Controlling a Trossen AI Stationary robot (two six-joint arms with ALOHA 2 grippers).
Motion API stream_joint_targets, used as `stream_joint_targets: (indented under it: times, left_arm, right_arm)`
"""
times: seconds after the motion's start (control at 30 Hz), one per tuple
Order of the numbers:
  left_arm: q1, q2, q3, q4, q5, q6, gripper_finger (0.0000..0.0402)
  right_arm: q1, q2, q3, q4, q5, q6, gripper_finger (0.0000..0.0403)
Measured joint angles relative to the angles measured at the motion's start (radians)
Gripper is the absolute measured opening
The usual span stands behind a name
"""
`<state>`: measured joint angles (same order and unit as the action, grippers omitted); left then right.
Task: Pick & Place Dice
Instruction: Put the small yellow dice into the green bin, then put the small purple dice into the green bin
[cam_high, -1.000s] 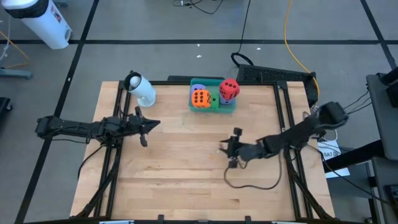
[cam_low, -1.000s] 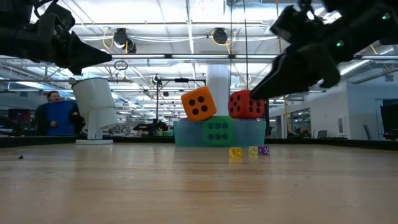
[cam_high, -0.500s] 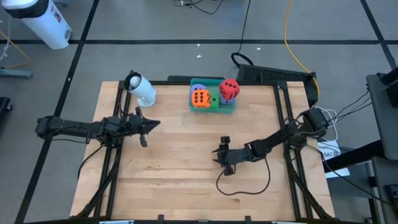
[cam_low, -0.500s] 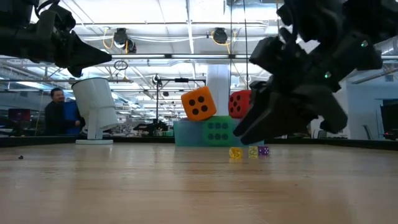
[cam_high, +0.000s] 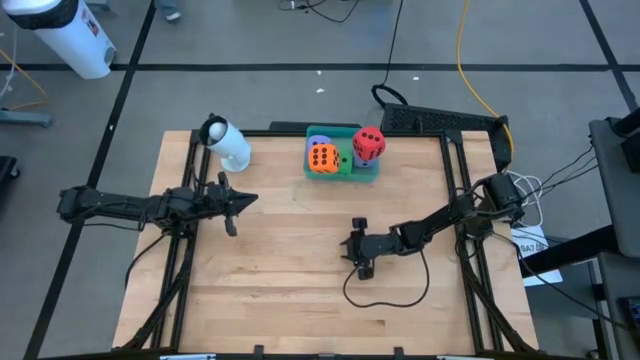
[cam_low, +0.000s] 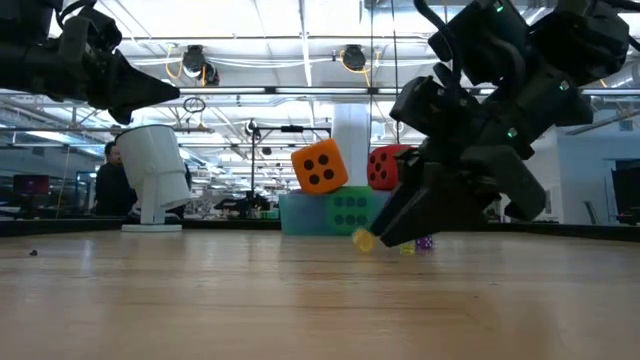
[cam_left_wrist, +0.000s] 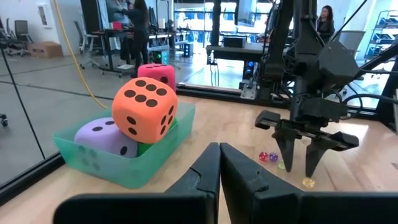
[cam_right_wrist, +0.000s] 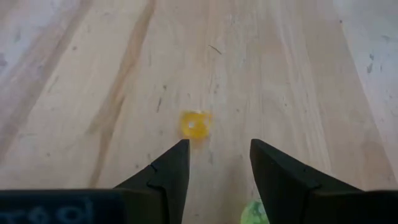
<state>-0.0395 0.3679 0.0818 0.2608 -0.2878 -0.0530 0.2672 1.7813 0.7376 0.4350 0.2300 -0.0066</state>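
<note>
**Right tool low over small die at table centre**

The table (cam_high: 270, 290) carries a teal tray (cam_left_wrist: 134, 169) at its far edge. In the tray: orange die (cam_high: 321, 157) on top, red die (cam_high: 368, 144), green die (cam_low: 351, 212), two purple dice (cam_left_wrist: 106, 138). Right tool (cam_high: 357, 248) sits low at table centre, fingers apart, gripping nothing, a small yellow die (cam_right_wrist: 195, 125) just ahead of them. Left tool (cam_high: 233, 203) waits at the left, fingers together, empty.
</note>
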Motion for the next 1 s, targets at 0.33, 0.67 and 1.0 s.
stream_joint_targets:
  times: [0.33,0.67,1.0]
  left_arm:
    - [0.0,0.0,0.0,-0.004,0.0,-0.002,0.0019]
    - [0.0,0.0,0.0,0.004,0.002,-0.04,0.0019]
    - [-0.002,0.0,0.0,0.005,0.002,-0.04,0.0019]
  right_arm:
    - [-0.002,0.0,0.0,0.011,0.003,-0.02,0.0155]
    - [-0.005,0.0,0.0,0.065,0.003,0.029,0.0155]
    - [-0.006,0.0,0.0,0.07,0.003,0.074,0.0155]
